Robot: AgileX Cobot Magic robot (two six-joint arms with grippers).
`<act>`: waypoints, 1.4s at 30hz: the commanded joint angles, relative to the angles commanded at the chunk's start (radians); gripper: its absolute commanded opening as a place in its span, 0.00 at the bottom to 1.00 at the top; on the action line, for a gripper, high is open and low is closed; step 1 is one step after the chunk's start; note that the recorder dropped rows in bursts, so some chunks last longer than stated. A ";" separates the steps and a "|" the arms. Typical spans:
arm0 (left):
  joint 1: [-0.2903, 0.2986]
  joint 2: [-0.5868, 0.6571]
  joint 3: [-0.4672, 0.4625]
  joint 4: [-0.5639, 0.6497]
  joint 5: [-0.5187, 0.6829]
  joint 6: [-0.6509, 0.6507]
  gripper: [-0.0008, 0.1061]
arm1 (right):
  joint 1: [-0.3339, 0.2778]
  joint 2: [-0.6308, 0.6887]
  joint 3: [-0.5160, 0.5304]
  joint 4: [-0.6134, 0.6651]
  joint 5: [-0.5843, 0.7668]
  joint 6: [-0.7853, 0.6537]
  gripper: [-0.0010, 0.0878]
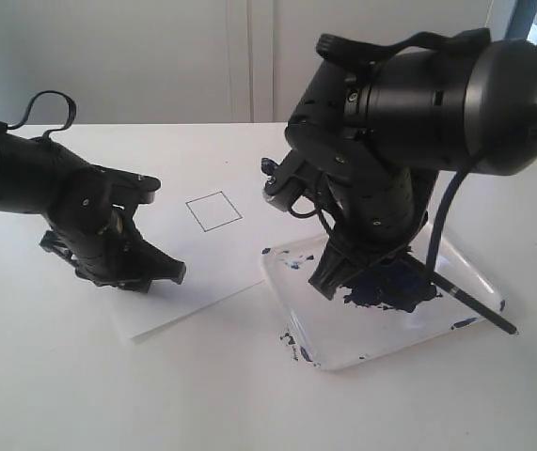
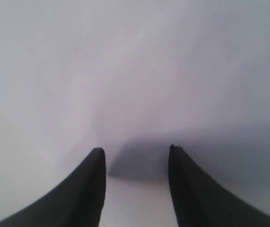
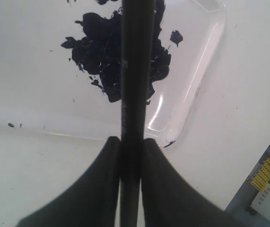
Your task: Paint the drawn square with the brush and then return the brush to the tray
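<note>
The clear glossy rectangular tray [image 1: 343, 355] with rounded corners sits on the white table [image 1: 52, 395], to the right of the white paper sheet [image 1: 169, 303]. In the tray lies a spreading dark navy paint blot [image 1: 392, 287], with smaller navy spatters dotted along its rim. The right arm hangs over the tray. The right gripper [image 3: 131, 152] is clenched on the long thin black brush [image 1: 470, 303], which is pinched straight between the two dark fingers [image 3: 170, 189]. In the right wrist view the brush runs out from the jaws across the blot and leaves the frame, so I cannot see its far end there. From where I stand, its other end pokes out past the tray's right-hand rim, over the table. I cannot tell whether the brush touches the tray floor. The small thin black-line drawn square [image 1: 213, 210] sits tilted on the paper sheet, its inside plain white, well apart from the brush and the right jaws. The left gripper [image 2: 135, 156] hovers high at the paper's left edge, its jaws parted with only white surface between the fingers [image 2: 87, 189], near the square but not touching it.
</note>
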 joint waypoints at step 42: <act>-0.002 -0.403 0.630 -0.264 -0.297 0.011 0.46 | 0.251 0.299 -0.162 -0.226 0.050 -0.039 0.01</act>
